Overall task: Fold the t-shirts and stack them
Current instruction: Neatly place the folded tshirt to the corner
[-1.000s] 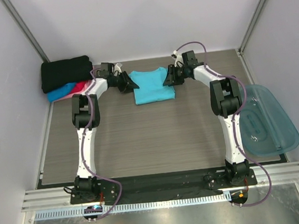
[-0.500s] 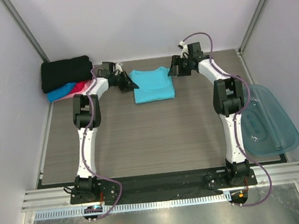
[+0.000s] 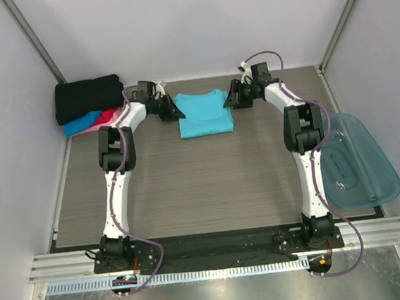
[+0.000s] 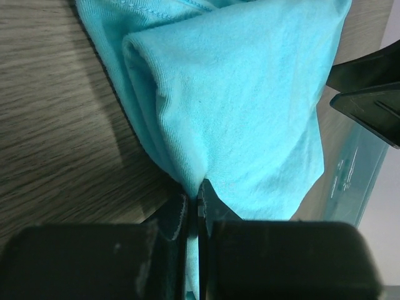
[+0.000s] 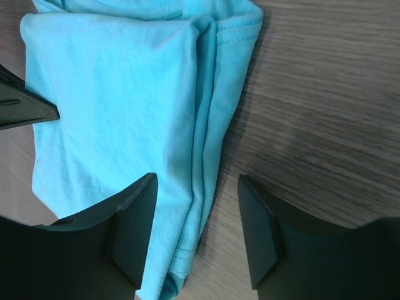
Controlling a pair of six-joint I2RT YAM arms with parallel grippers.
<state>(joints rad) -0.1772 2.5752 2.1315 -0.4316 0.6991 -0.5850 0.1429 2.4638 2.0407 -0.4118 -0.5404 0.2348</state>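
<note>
A folded turquoise t-shirt (image 3: 204, 113) lies on the wooden table at the back centre. My left gripper (image 3: 174, 111) is at the shirt's left edge and is shut on a pinch of its cloth (image 4: 187, 181). My right gripper (image 3: 229, 98) is open at the shirt's right edge, and its fingers straddle the folded edge (image 5: 206, 187) without holding it. A stack of folded shirts sits in the back left corner: a black one (image 3: 88, 97) on top, with a blue one (image 3: 83, 124) and a pink-red one (image 3: 112, 116) beneath.
A translucent teal plastic tub (image 3: 355, 160) lies at the table's right edge, beside the right arm. White walls stand close behind and at both sides. The table's near edge is a black rail with the arm bases.
My right gripper has let go of the shirt's right edge and drawn back slightly to the right, now open. My left gripper stays shut on the left edge.
</note>
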